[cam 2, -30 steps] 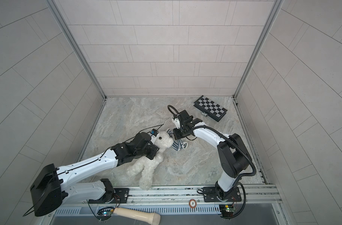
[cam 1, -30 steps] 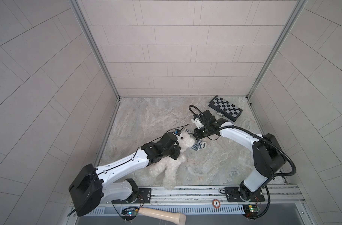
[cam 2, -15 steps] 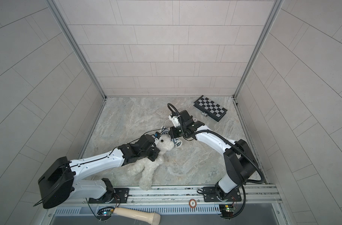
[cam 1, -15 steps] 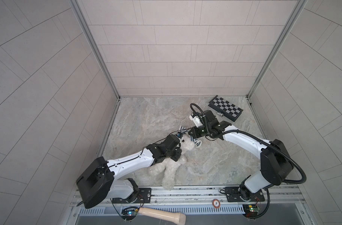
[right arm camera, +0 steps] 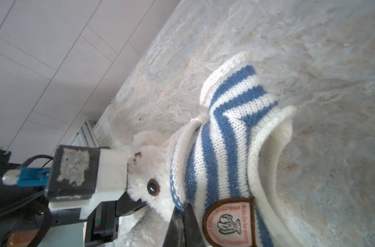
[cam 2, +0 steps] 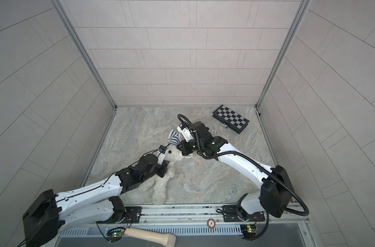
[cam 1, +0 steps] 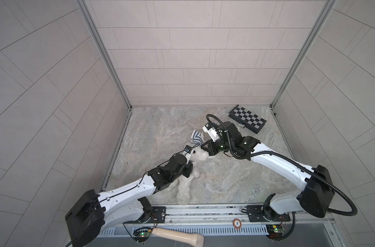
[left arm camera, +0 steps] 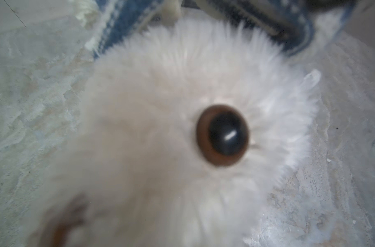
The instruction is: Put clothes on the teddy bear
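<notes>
- Teddy bear (cam 1: 183, 188), a fluffy cream-white plush with a brown-ringed bead eye (left arm camera: 222, 134), lies on the grey marble-patterned tabletop (cam 1: 161, 128) left of centre. Its legs point toward the near metal rail (cam 1: 203, 210) and its head lies between the two grippers.
- Left gripper (cam 1: 188, 170), black, presses into the fur at the bear's head; I cannot tell whether it clenches the plush.
- Small navy-and-white striped knit shirt (right arm camera: 225, 128) sits over the top of the bear's head, above the eye.
- Shield-shaped badge (right arm camera: 229, 222) on the shirt, brown-edged, shows a line-drawn animal and red lettering too small to read.
- Right gripper (right arm camera: 183, 218) is clamped on the shirt's hem beside the badge.
- Round disc (cam 1: 237, 223) on the rail reads "5".
- Black-and-white checkerboard (cam 1: 247, 118) lies near the far right corner.
</notes>
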### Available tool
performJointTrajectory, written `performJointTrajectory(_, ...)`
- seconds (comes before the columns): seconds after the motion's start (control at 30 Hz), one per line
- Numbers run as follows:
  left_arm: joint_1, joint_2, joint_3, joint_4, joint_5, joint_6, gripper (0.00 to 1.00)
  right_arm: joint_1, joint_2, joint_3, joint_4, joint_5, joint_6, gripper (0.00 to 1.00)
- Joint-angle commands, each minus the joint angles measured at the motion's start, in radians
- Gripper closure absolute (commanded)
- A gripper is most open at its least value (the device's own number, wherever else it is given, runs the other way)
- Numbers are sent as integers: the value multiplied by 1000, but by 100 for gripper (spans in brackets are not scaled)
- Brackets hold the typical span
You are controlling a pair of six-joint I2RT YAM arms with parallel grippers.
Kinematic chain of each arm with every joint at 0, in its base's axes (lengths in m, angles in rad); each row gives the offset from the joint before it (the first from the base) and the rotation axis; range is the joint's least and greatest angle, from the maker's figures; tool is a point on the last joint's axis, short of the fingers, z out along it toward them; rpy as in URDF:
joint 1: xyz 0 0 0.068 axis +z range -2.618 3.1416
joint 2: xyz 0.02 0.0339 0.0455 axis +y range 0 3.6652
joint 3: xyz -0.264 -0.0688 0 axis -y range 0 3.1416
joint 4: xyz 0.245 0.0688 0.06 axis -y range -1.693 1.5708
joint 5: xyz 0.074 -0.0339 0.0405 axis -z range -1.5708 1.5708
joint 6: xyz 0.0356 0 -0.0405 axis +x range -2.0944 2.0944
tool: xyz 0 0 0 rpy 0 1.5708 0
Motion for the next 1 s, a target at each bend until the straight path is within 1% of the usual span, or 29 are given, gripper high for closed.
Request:
performJointTrajectory(0.0, -3, -56, -13, 92, -29, 33, 100, 21, -41, 72, -79, 31, -57, 100)
performJointTrajectory(0.13, -7, -93, -8, 100, -18, 31, 100, 59, -20, 171, -183, 37, -115, 100)
performJointTrajectory(0.3, -25, -151, -22, 139, -17, 26, 100, 113, 13, 227, -206, 55, -110, 100)
performJointTrajectory(0.4, -34, -198, -48, 174, -38, 25, 100, 140, 20, 240, -212, 66, -104, 100)
performJointTrajectory(0.6, -45, -301, -83, 248, -95, 36, 100, 172, 31, 296, -288, 78, -131, 100)
performJointTrajectory(0.8, -50, -359, -86, 277, -104, 63, 100, 238, 47, 399, -363, 79, -194, 100)
performJointTrajectory(0.9, -50, -380, -89, 275, -115, 73, 100, 279, 82, 473, -436, 97, -211, 100)
performJointTrajectory(0.97, -50, -397, -96, 279, -116, 81, 100, 299, 93, 496, -454, 115, -206, 100)
